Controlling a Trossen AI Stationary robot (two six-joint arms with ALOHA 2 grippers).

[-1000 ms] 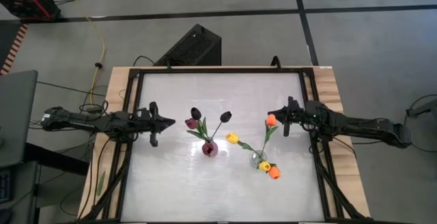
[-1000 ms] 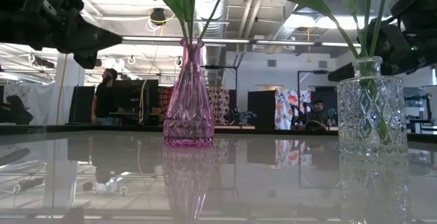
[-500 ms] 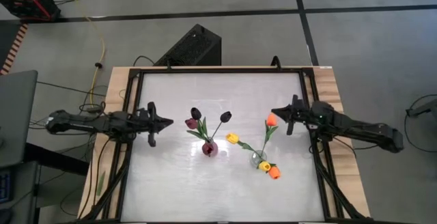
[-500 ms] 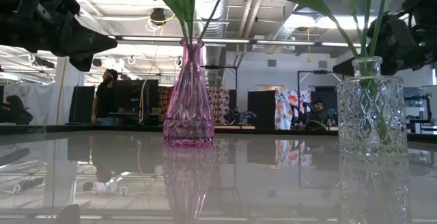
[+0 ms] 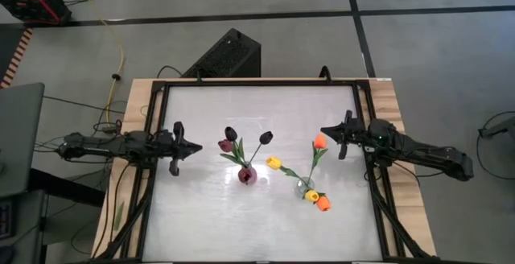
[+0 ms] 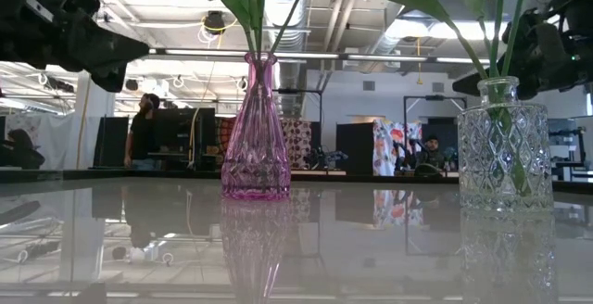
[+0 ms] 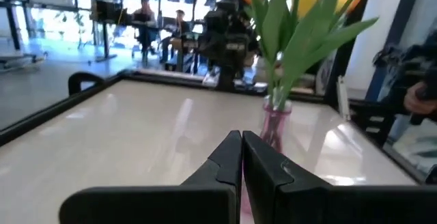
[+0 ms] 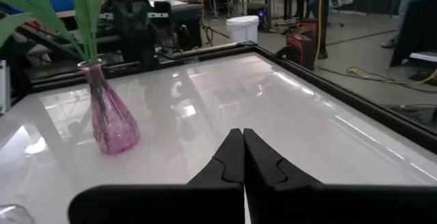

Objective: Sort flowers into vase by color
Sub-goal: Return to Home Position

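Note:
A pink glass vase [image 5: 247,175] holds black and dark maroon tulips [image 5: 231,134], their stems stuck into its neck. To its right, a clear cut-glass vase [image 5: 305,187] holds yellow tulips [image 5: 274,163] and orange tulips [image 5: 320,142] the same way. My left gripper [image 5: 198,146] hovers shut above the table, left of the pink vase and pointing at it. My right gripper [image 5: 323,132] hovers shut just right of the tallest orange tulip head. In the low view both vases, pink [image 6: 256,137] and clear [image 6: 500,146], stand upright on the table.
A black frame [image 5: 257,82] rims the white tabletop. Bare table lies toward the far edge and the near edge around the vases. A dark box [image 5: 228,55] sits on the floor beyond the far edge. People and desks show in the room behind [image 6: 144,128].
My left gripper has drawn back a little toward the table's left edge, away from the pink vase. My right gripper has risen slightly beside the clear vase's flowers. The vases and flowers have stayed where they were.

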